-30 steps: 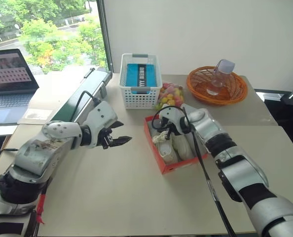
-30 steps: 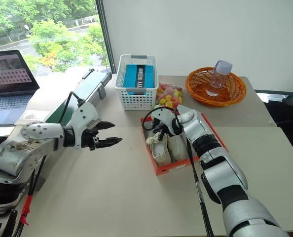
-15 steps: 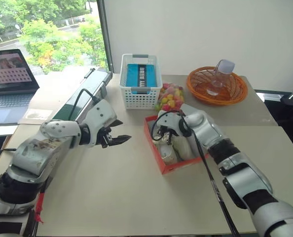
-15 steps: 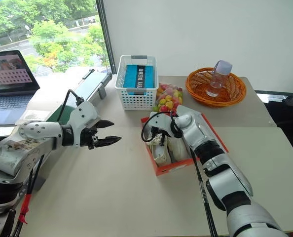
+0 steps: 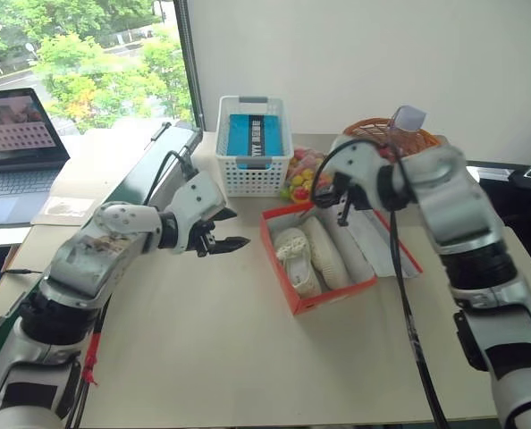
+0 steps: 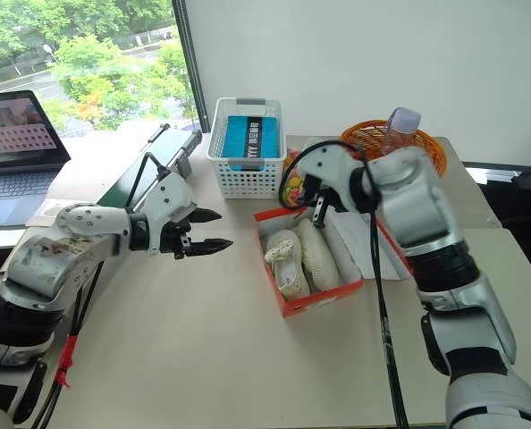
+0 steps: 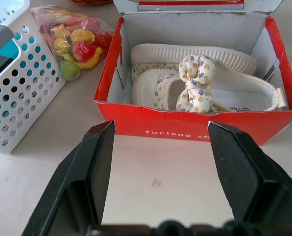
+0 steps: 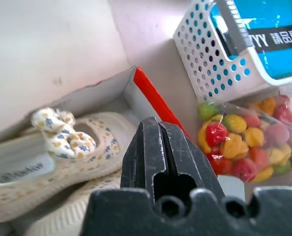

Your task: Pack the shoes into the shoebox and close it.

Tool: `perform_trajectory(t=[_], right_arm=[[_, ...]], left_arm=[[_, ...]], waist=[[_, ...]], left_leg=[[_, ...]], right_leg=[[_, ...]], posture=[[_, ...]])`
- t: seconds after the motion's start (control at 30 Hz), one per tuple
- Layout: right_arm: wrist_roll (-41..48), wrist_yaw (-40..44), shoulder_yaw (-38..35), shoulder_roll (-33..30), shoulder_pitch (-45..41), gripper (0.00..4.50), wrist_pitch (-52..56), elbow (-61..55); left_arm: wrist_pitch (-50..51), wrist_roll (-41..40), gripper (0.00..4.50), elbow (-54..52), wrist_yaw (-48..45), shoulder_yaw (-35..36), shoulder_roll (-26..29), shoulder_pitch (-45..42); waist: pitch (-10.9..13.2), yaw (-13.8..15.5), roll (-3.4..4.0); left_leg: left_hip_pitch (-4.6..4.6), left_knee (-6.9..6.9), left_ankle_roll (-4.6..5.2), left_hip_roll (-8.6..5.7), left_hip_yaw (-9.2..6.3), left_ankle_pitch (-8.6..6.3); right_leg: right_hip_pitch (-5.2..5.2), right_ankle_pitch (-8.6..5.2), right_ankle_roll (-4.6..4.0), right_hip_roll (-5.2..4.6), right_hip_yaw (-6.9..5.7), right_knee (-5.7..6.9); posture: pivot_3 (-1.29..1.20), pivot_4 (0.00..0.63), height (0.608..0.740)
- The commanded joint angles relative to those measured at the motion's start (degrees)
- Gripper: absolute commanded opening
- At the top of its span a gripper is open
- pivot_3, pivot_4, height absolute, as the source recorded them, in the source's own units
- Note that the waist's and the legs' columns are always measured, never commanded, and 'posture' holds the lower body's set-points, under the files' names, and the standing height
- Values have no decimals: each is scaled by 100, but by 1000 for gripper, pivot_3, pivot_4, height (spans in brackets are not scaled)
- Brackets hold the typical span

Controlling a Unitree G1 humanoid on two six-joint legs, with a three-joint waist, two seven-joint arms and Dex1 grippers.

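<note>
shoes (image 5: 317, 256) in open shoebox (image 5: 294, 297)

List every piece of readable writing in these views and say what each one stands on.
"furlong sh…": white print on the red front wall of the shoebox; the rest is cut off.
"YY" followed by Chinese characters, roughly "精品": the blue box in the white lattice basket.
Insole print inside one of the shoes: too blurred to read.
Laptop screen: too small to read.

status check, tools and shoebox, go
Left tool open, empty, beside the shoebox. Right tool shut, empty, above it. Both shoes inside, lid open. Nothing blocking.
</note>
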Motion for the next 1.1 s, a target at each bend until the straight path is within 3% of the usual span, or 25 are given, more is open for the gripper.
perform_trajectory(t=[0.03,0.2,0.3,0.4,0.47,0.6,0.7,0.9,1.1], right_arm=[[390,13,-796,-715,470,83,1092,-981],[1085,-64,-2274,-1397,1792,83,3029,-2501],[1143,-130,-3425,-1408,3427,83,3933,-3531],[1092,-488,-4086,-865,4672,83,4130,-4055],[1059,-859,-4537,190,5169,83,4101,-4012],[983,-1501,-4573,1182,6049,83,2949,-3486],[1004,-2062,-4581,1851,6074,83,1785,-2452],[1056,-2833,-4216,2414,5699,83,-355,-336],[1283,-3173,-3979,2542,5094,83,-1506,986]], left_arm=[[-327,14,3212,104,-399,-64,10,-239],[-774,261,3212,722,-921,-369,-138,-652],[-1056,392,3212,1256,-1209,-558,-425,-1051],[-1282,507,3212,1625,-1435,-671,-631,-1302],[-1412,595,3212,1854,-1563,-734,-760,-1483],[-1500,709,3212,2049,-1682,-713,-825,-1614],[-1497,776,3212,1999,-1741,-678,-738,-1596],[-1203,791,3212,1651,-1663,-487,-465,-1452],[-854,738,3212,1232,-1523,-316,-233,-1220]], waist=[[0,44,0],[1,93,-1],[2,114,-3],[1,131,-3],[0,112,-7],[-7,47,-4],[-8,-7,-3],[-8,-79,5],[-8,-128,8]], left_leg=[[0,0,0,0,0,0],[-4,5,6,-4,0,-5],[-1,11,6,0,-6,-4],[1,22,6,-5,-10,-5],[1,27,7,-5,-9,-5],[3,33,7,-3,-17,-5],[9,32,7,-2,-14,-5],[13,26,7,-1,-16,-5],[19,16,7,-2,-13,-5]], right_leg=[[0,0,0,0,0,0],[4,-4,2,-7,-3,-8],[10,-4,1,0,-3,-4],[17,-5,4,-4,-4,-5],[18,-4,5,-2,0,-3],[18,-12,19,3,3,0],[22,-12,18,3,4,-1],[22,-12,18,5,4,0],[25,-7,12,4,9,-1]], posture=[[0,150,740],[0,150,740],[0,150,740],[0,150,740],[0,150,740],[0,150,740],[0,150,740],[0,150,740],[0,150,740]])
